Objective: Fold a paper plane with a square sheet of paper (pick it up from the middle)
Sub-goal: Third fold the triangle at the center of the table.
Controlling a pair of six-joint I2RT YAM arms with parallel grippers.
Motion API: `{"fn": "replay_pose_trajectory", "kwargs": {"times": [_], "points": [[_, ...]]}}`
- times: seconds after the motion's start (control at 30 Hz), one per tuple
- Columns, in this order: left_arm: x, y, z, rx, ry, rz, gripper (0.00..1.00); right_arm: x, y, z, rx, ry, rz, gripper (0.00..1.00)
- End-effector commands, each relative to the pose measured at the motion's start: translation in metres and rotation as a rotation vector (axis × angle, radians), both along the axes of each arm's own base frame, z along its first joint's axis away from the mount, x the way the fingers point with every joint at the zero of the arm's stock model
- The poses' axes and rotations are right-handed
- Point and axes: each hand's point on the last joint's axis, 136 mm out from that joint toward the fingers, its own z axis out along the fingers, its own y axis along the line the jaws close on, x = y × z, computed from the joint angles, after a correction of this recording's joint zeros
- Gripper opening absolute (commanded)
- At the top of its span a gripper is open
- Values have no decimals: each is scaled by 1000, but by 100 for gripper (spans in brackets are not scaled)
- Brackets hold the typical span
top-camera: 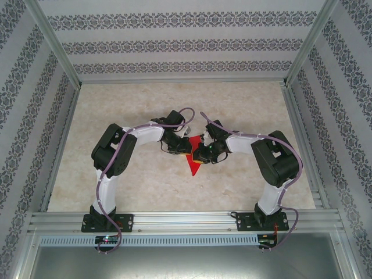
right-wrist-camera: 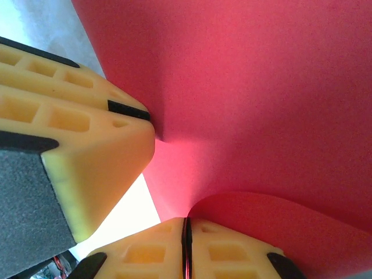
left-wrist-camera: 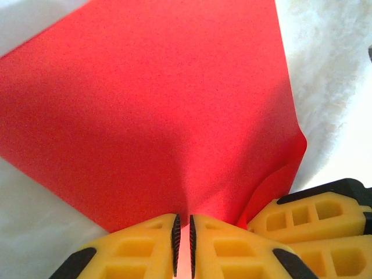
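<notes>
My left gripper (left-wrist-camera: 182, 226) has its yellow fingers pressed together on a pinched ridge of the red paper (left-wrist-camera: 163, 116), with only a thin slit between the pads. My right gripper (right-wrist-camera: 187, 229) is likewise clamped almost closed on a fold of the same sheet.

The left wrist view shows the paper spreading away as a broad, smooth face with a curled right edge, and my right fingers just beside the left ones at the lower right. The right wrist view shows the sheet bulging overhead and my left fingers crowding in from the left.

From above, both grippers meet near the table's middle, and the paper sits between them as a triangle pointing toward the near edge. I cannot tell whether its tip touches the table (top-camera: 145, 110).

Open surface lies on every side. It is pale marbled beige, boxed in by an aluminium frame (top-camera: 186, 220) and walls (top-camera: 174, 43) of patterned wallpaper.
</notes>
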Motion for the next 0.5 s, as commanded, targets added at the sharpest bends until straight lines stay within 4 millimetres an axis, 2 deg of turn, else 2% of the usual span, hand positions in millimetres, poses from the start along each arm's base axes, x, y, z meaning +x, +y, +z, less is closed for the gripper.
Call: {"fn": "replay_pose_trajectory", "kwargs": {"times": [0.0, 0.47], "points": [[-10, 9, -23, 34, 48, -14, 18, 1, 3, -1, -13, -19, 28, 11], [-11, 9, -24, 34, 51, -14, 18, 1, 3, -7, -28, -9, 39, 12]]}}
